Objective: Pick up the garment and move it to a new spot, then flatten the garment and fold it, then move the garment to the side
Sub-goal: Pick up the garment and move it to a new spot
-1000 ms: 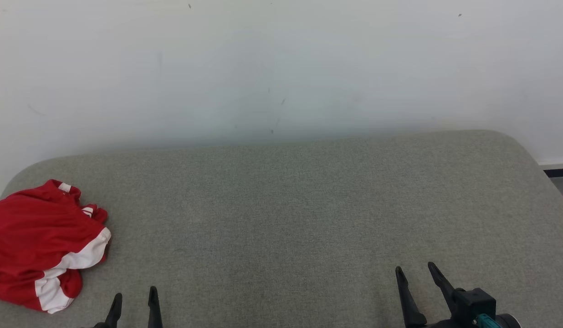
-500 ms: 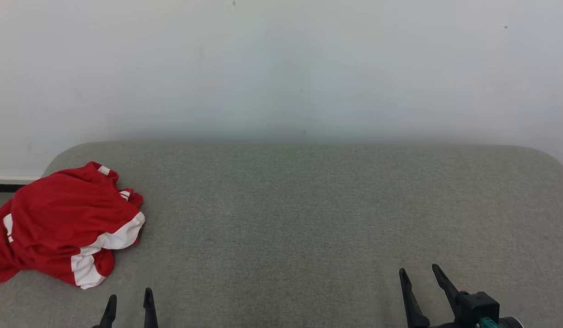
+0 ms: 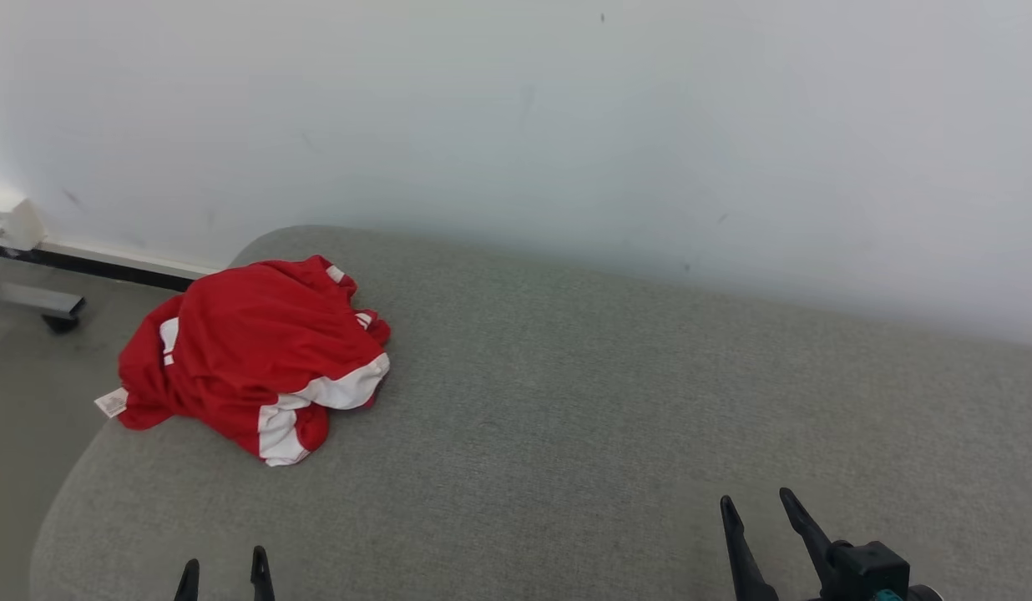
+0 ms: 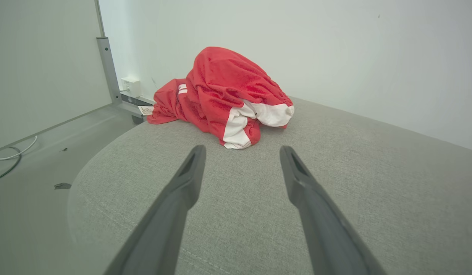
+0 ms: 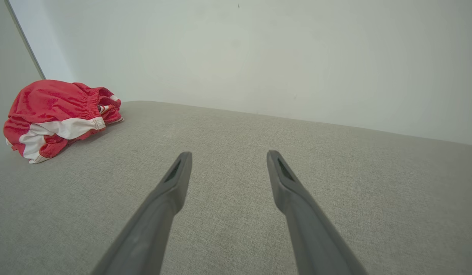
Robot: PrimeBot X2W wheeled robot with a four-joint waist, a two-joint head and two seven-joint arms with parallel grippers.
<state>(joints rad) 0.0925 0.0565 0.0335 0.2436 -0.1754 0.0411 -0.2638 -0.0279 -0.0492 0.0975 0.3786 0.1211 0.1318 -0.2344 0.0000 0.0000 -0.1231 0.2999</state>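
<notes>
A crumpled red garment point(image 3: 249, 351) with white stripes lies bunched at the far left end of the grey cushioned surface point(image 3: 608, 401), a small white label sticking out over the edge. In the left wrist view the garment point(image 4: 224, 91) sits straight ahead of my left gripper point(image 4: 241, 152), a short way beyond the fingertips and apart from them. My left gripper point(image 3: 224, 568) is open and empty at the bottom left of the head view. At the bottom right, my right gripper point(image 3: 756, 505) also stands open and empty, and the garment point(image 5: 56, 114) lies far off to its left.
A white wall point(image 3: 566, 125) runs directly behind the cushioned surface. Left of the rounded corner is floor point(image 3: 23, 376) with a metal frame foot point(image 3: 40, 305) and a loose cable point(image 4: 10, 160). The wide middle and right of the surface point(image 5: 297, 145) is bare fabric.
The head camera has turned left, so the garment now sits nearer the picture's middle and the floor shows. Both grippers have moved and stay open. The garment itself has not moved.
</notes>
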